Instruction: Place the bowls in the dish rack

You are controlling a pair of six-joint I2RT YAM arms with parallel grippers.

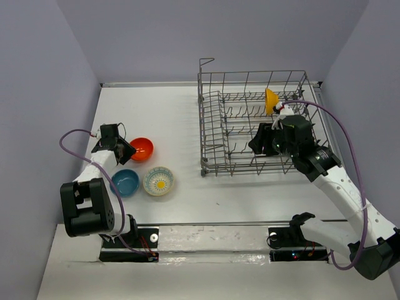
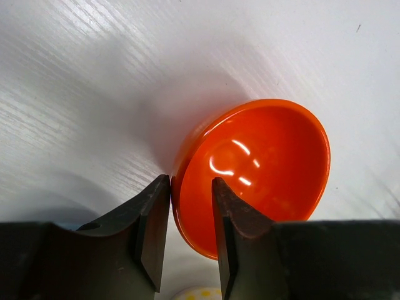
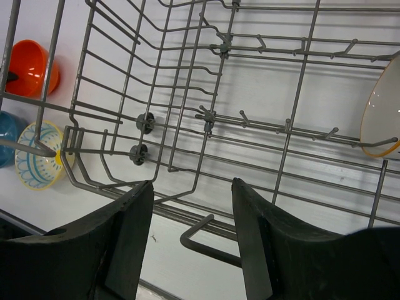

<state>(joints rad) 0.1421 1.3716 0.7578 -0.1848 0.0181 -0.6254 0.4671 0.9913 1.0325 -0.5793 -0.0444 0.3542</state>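
The orange-red bowl (image 1: 142, 149) sits on the table left of the dish rack (image 1: 206, 125). My left gripper (image 1: 128, 150) is open, its jaws straddling that bowl's near rim (image 2: 250, 162): one finger outside the wall, the other inside. Just in front lie the blue bowl (image 1: 125, 182) and the flower-patterned bowl (image 1: 159, 180), whose edge (image 2: 197, 292) shows low in the left wrist view. A yellow-tan bowl (image 1: 270, 101) stands on edge among the tines at the rack's back right. My right gripper (image 1: 259, 141) hangs open and empty over the rack's near right part (image 3: 206, 115).
The rack's tall wire sides (image 1: 253, 80) stand below the right gripper. A purple cable (image 1: 337, 128) loops over the right arm and another (image 1: 70, 140) over the left. Grey walls close in the table at the left, back and right. The arm bases sit on a plate (image 1: 212, 240) at the near edge.
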